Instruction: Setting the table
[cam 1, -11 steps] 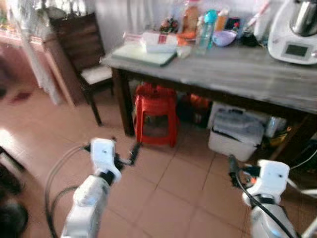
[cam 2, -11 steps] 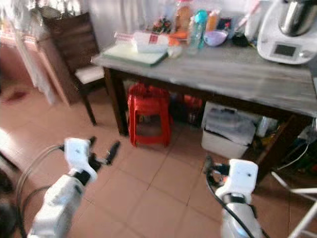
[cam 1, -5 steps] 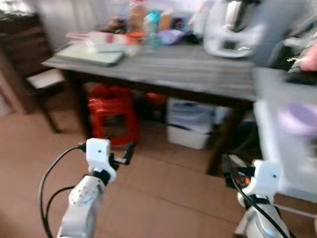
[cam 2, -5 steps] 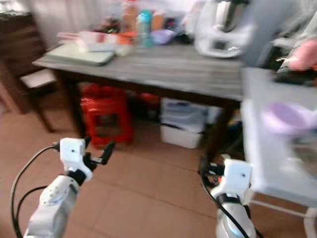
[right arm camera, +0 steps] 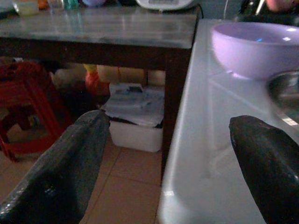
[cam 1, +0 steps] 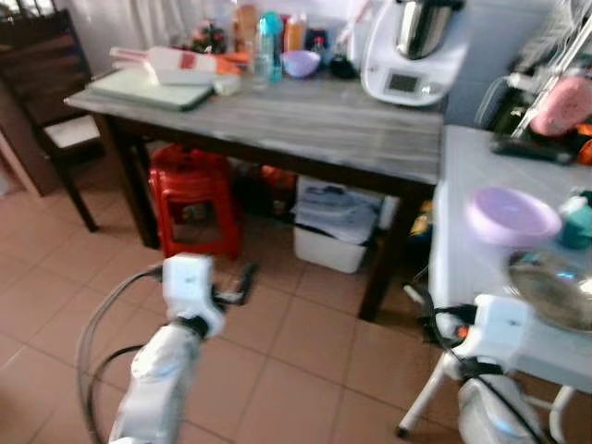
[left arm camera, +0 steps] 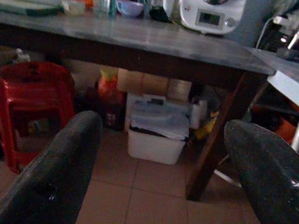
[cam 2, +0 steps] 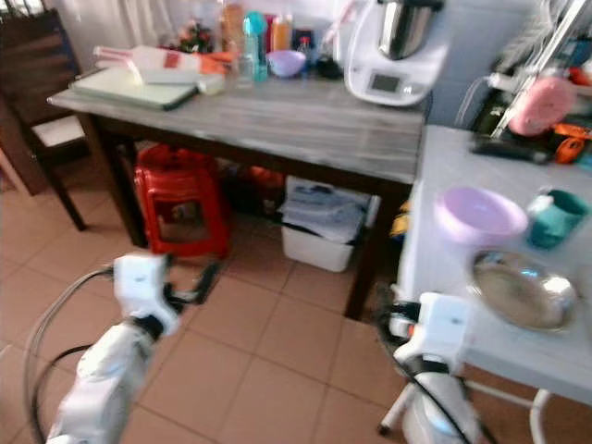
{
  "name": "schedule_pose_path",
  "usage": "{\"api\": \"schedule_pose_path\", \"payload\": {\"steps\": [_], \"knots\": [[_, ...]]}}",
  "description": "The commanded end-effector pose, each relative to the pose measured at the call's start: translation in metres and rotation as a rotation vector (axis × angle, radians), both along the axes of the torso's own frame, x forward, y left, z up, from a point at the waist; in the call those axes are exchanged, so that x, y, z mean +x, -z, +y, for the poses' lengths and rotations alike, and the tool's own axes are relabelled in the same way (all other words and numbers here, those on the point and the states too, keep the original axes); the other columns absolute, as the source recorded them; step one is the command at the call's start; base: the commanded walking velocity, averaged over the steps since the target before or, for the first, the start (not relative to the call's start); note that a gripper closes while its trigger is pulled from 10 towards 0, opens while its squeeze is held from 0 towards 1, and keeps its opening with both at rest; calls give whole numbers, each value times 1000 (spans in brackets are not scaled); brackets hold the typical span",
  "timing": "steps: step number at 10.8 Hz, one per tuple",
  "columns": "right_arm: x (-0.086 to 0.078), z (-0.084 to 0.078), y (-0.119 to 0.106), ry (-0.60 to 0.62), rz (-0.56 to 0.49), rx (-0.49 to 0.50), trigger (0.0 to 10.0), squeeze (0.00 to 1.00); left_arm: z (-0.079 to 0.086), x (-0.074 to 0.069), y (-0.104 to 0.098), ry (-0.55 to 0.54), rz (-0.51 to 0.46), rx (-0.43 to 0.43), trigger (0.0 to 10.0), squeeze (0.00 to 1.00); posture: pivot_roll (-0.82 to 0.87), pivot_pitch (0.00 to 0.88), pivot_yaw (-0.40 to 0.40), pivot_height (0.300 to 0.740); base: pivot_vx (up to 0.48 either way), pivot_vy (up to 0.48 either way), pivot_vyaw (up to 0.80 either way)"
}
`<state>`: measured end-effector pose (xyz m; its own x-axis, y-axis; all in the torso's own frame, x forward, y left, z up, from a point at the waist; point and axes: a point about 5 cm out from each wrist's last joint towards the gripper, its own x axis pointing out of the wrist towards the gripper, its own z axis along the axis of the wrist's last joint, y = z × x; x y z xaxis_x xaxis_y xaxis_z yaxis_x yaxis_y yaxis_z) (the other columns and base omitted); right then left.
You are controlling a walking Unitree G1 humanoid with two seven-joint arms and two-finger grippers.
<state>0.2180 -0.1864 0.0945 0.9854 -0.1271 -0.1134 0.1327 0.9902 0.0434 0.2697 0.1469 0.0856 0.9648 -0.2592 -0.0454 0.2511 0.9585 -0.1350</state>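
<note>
Grippers hang low in the frame with fingers spread and nothing held: left gripper (cam 1: 242,282) at lower left over the tiled floor (cam 1: 305,370), right gripper (cam 2: 388,319) at lower right, near the white table's (cam 2: 435,268) edge. A lilac plastic bowl (cam 2: 479,215) sits at middle right beside a round steel plate (cam 2: 523,291).
</note>
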Motion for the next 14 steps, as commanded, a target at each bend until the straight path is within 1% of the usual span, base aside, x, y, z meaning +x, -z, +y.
{"api": "schedule_pose_path", "payload": {"steps": [1,3,4,5,7,10,11,12,13,14], "knots": [[0,-5,-3,21,-15,-19,10000,0,-8,2,-5,24,-14,-14,10000,0,-27,0,-6,740,0,-341,0],[4,-4,-11,29,-61,-49,10000,0,-6,4,-8,13,-23,-19,10000,0,-28,0,4,740,0,-337,0],[4,-3,-21,22,-101,-78,10000,0,-7,6,-14,16,-37,-26,10000,0,-31,0,8,740,0,-337,0],[3,-3,-26,16,-116,-91,10000,0,-8,8,-18,15,-47,-32,10000,0,-37,0,8,740,0,-337,0],[-1,-7,-24,29,-110,-91,10000,0,-10,9,-19,20,-50,-38,10000,0,-43,0,8,740,0,-341,0],[-4,-8,-20,37,-85,-92,10000,0,-12,9,-16,26,-34,-38,10000,0,-51,0,4,740,0,-340,0],[-5,-7,-19,33,-83,-91,10000,0,-12,10,-16,29,-37,-37,10000,0,-51,0,4,740,0,0,0],[-5,-8,-18,33,-79,-87,10000,0,-13,10,-17,38,-43,-67,10000,0,-53,0,6,740,0,0,0],[-5,-8,-17,34,-77,-85,10000,0,-14,10,-18,49,-45,-74,10000,0,-53,0,6,740,0,0,0],[-4,-7,-18,24,-78,-95,10000,0,-18,8,-19,92,-53,-86,10000,0,-54,0,8,740,0,0,0]]}}
